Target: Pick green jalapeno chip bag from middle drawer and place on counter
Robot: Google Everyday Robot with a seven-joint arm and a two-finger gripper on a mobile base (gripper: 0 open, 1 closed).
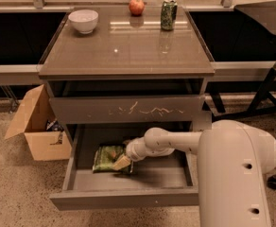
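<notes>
The green jalapeno chip bag lies flat at the left of the open middle drawer, which is pulled out below the drawer front with whitish scratches. My gripper reaches into the drawer from the right on a white arm. Its pale fingertips are low at the bag's right edge, touching or just over it. The counter is the glossy cabinet top above.
On the counter stand a white bowl, a red apple and a green drink can. An open cardboard box sits on the floor at the cabinet's left. A dark chair base is at the right.
</notes>
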